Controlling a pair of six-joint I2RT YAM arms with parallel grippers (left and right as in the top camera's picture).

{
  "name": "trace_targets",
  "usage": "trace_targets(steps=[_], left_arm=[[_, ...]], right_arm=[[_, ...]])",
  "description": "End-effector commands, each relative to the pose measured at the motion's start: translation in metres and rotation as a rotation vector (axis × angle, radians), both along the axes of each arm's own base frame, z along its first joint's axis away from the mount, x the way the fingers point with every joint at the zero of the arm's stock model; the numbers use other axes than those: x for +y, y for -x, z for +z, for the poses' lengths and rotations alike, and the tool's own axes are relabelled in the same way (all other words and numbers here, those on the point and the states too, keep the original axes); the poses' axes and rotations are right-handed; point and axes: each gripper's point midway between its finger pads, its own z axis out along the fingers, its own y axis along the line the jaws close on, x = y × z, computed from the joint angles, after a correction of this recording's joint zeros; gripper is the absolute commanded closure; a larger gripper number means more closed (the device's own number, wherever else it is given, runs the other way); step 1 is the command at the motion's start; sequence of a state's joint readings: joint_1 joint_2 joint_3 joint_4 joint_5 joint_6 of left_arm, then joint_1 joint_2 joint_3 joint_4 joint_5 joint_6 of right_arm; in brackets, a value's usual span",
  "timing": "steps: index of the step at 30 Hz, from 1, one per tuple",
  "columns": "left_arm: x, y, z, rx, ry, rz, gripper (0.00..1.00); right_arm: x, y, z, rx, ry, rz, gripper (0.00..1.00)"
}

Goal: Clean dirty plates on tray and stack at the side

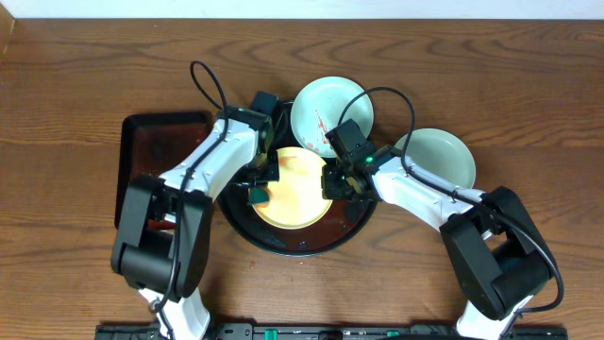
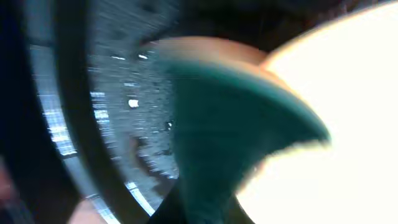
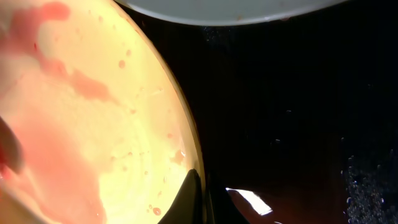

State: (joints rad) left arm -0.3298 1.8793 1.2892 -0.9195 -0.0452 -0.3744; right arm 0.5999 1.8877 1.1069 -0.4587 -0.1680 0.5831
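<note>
The pale yellow plate lies in the round black tray, smeared with red sauce in the right wrist view. My left gripper is shut on a green sponge that presses on the plate's left edge. My right gripper is shut on the plate's right rim, its fingers astride the rim. A mint-green plate with a red smear sits at the tray's far edge and also shows in the right wrist view. A second mint plate rests on the table to the right.
A smaller rectangular black tray lies left of the round tray, under my left arm. The wet tray floor shows in the left wrist view and in the right wrist view. Brown wood tabletop surrounds everything.
</note>
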Motion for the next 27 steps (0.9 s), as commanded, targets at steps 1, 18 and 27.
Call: trace_targets(steps=[1, 18, 27], left_arm=[[0.023, -0.019, 0.046, -0.145, -0.070, 0.056, 0.93], [0.038, -0.013, 0.063, -0.160, -0.062, 0.087, 0.93], [0.029, -0.011, 0.061, -0.140, -0.016, 0.049, 0.93]], right_arm=[[-0.008, 0.004, -0.011, 0.019, 0.045, 0.001, 0.99], [-0.033, 0.008, 0.065, -0.139, 0.141, 0.044, 0.99], [-0.049, 0.018, 0.116, -0.318, 0.265, 0.045, 0.99]])
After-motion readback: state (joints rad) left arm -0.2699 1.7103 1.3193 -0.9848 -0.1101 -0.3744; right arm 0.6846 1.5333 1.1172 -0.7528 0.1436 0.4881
